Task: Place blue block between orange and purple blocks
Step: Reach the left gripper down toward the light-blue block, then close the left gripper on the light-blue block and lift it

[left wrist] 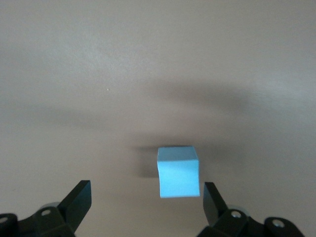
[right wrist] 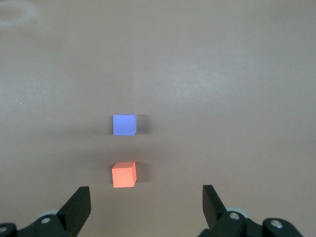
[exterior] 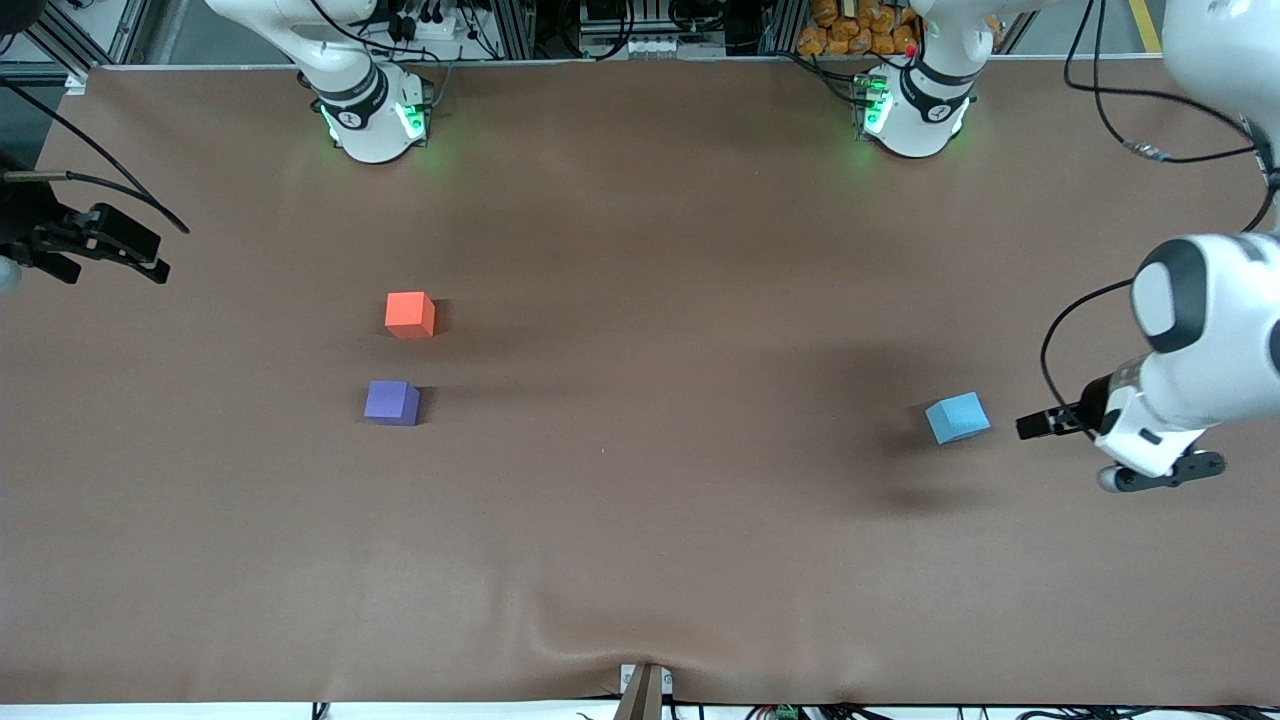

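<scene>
Brown table: left tool spread wide beside blue block; right tool, also wide, waits at its end.

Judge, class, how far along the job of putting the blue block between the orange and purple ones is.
Nothing is placed yet. The blue block lies unheld on the table toward the left arm's end. In hand: the open left gripper is beside it. The right gripper waits open. Left: grasping, carrying and setting it between the orange block and purple block.
</scene>
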`<state>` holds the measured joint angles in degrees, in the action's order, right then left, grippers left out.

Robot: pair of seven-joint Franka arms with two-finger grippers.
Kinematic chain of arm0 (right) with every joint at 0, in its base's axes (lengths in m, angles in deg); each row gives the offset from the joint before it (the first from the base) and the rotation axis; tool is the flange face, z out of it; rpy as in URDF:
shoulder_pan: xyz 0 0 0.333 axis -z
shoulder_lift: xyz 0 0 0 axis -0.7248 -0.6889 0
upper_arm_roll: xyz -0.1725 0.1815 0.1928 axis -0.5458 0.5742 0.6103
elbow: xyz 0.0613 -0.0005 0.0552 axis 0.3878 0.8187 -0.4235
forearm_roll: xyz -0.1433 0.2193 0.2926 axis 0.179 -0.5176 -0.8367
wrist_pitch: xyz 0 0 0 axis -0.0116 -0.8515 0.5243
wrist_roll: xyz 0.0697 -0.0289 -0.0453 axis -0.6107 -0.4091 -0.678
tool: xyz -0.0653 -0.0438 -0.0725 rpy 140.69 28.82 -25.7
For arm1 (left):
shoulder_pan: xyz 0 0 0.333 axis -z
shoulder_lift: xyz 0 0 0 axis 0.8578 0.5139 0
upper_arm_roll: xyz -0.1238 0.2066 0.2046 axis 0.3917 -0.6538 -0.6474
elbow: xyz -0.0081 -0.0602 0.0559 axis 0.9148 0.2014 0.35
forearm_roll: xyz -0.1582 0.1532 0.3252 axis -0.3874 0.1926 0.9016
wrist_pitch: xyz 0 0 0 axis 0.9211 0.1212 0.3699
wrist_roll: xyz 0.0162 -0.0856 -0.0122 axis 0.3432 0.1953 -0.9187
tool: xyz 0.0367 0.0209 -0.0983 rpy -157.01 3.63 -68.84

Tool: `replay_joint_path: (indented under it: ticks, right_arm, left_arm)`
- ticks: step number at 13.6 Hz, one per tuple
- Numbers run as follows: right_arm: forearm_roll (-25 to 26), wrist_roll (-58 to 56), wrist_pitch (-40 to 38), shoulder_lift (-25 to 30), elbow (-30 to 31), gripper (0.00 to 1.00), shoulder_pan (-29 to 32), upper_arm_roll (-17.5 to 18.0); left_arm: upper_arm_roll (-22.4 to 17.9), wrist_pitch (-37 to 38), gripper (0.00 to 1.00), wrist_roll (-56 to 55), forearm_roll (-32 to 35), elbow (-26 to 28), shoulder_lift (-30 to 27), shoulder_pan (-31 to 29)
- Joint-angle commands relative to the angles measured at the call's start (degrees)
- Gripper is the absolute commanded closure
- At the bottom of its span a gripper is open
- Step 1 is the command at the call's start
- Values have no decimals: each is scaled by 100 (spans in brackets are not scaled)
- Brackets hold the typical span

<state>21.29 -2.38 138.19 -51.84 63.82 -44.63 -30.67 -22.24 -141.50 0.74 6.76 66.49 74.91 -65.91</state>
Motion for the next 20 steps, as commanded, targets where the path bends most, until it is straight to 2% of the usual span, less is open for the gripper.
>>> replay_joint_path:
  ticks: [1, 6, 10, 14, 20]
  right_arm:
    - [-77, -10, -76, 7, -51, 0, 37, 11]
    - [-77, -10, -67, 7, -51, 0, 37, 11]
    - [-77, -18, -67, 7, -51, 0, 45, 11]
    - [-77, -18, -67, 7, -51, 0, 45, 11]
    - [-77, -18, -67, 7, -51, 0, 54, 11]
  left_arm:
    - [96, -259, 0, -220, 10, 326, -48, -100]
    - [88, -417, 0, -1117, 79, 388, 365, 472]
    - [70, -461, 0, -1311, 97, 493, 462, 472]
    - [61, -917, 0, -1320, 97, 836, 506, 437]
    - [61, -1155, 0, -1320, 97, 880, 725, 437]
